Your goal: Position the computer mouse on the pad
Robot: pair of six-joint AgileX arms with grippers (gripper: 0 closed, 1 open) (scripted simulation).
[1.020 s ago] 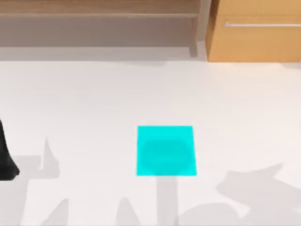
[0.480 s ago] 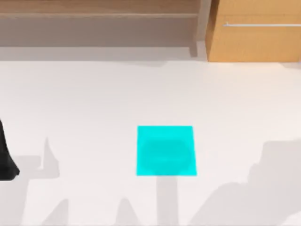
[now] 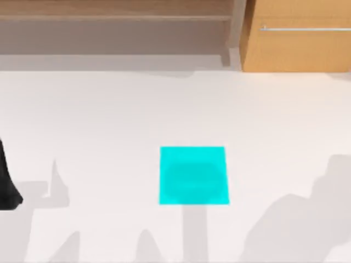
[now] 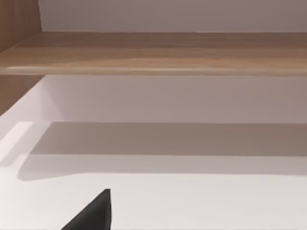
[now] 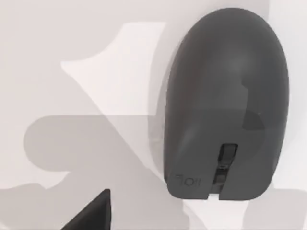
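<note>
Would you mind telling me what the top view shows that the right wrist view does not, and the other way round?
The top view alone has the cyan pad lying flat near the table's middle, wooden furniture along the far edge, and a black part of the left arm at the left edge. The right wrist view alone has the computer mouse resting on the table. Both share the white tabletop with grey shadows.

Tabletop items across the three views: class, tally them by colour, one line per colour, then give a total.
Cyan: 1, the pad, flat on the white table.
Grey: 1, the computer mouse, lying on the table in the right wrist view.
Total: 2
</note>
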